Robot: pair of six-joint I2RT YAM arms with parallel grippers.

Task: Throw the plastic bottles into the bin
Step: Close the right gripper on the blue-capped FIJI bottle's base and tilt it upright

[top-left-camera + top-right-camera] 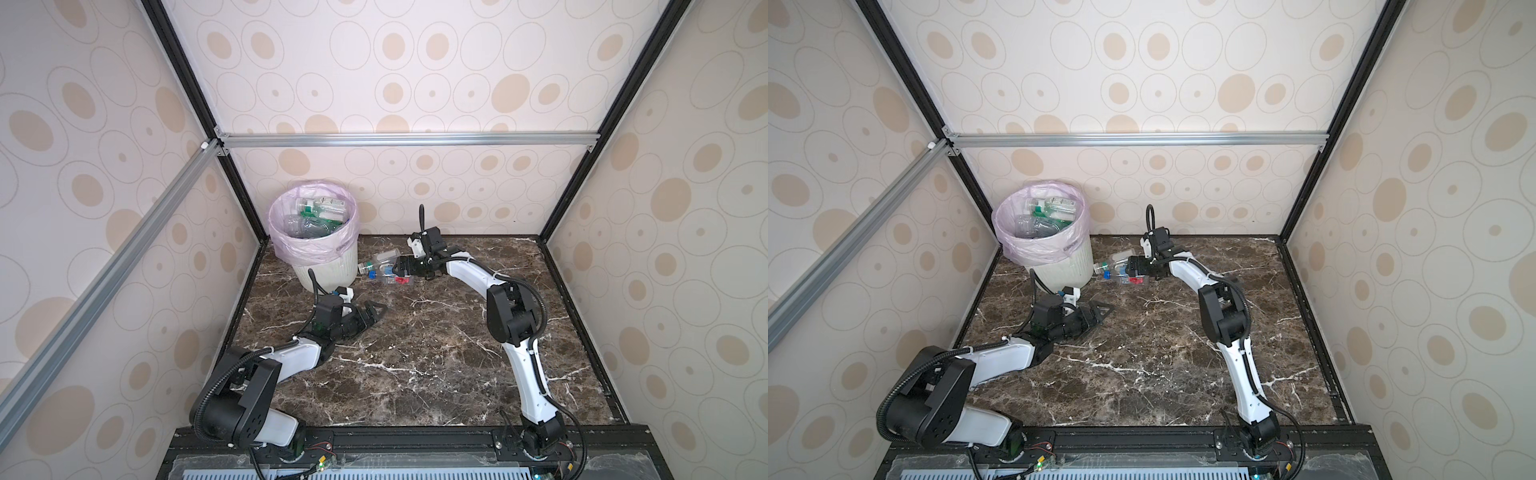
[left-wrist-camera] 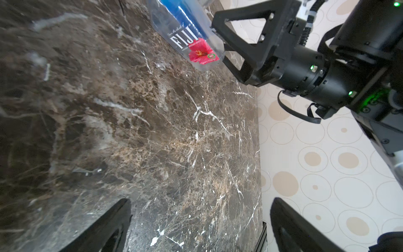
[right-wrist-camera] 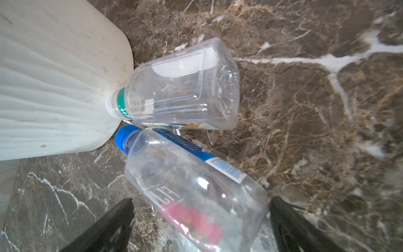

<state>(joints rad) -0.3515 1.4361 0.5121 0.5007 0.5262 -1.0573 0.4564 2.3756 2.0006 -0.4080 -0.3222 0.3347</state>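
1. The bin (image 1: 328,270) stands at the far left corner of the bench (image 1: 415,365). A pink bag (image 1: 291,245) is folded over its rim.
2. Many bottles (image 1: 318,216) lie inside the bin. Most are clear and some have green parts.
3. Two more bottles lie on their sides on the bench, just right of the bin.
4. The white-cap bottle (image 3: 185,85) is clear and has a green band at its neck. Its cap touches the wall of the bin.
5. The blue-cap bottle (image 3: 192,187) lies just beside it, on the near side. It has a red flower on its label, and its cap is close to the foot of the bin.
6. The right pincer (image 1: 397,271) is wide open and low over the bench. The bottom end of the blue-cap bottle lies between its two fingers, but they are not squeezing it.
7. The left pincer (image 1: 376,318) is wide open too and holds nothing. It is low over the bench, in front of the bin.
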